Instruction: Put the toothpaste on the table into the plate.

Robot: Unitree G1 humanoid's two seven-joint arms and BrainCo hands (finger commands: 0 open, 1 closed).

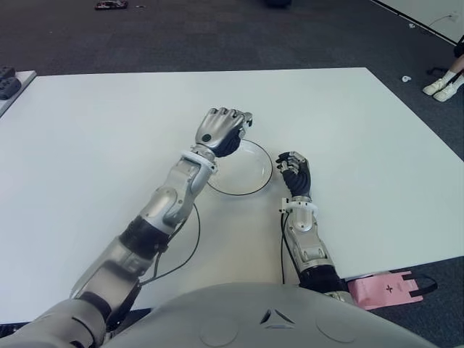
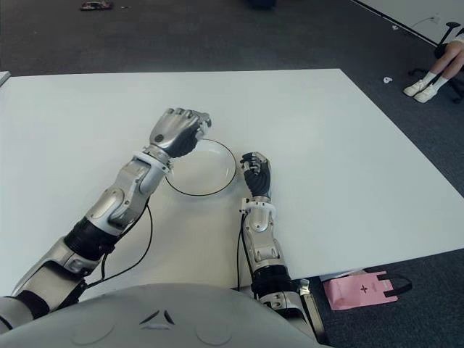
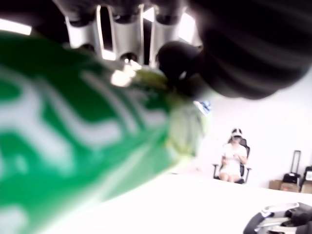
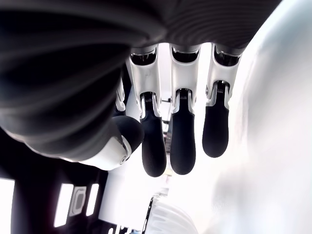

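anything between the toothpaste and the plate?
Nothing visible. The left hand holds the green toothpaste at the plate rim, and the plate's inside shows bare. The right hand shows beside the plate on its right, not over it.

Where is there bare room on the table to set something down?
Wide bare table lies left of the left hand, which grips the toothpaste over the plate, and right of the idle right hand. The middle, around plate and hands, is crowded.

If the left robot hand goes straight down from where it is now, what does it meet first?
Most likely the plate: the left robot hand, closed on the green toothpaste, shows over its far-left rim. Height above it is unclear, so it might clip the rim.
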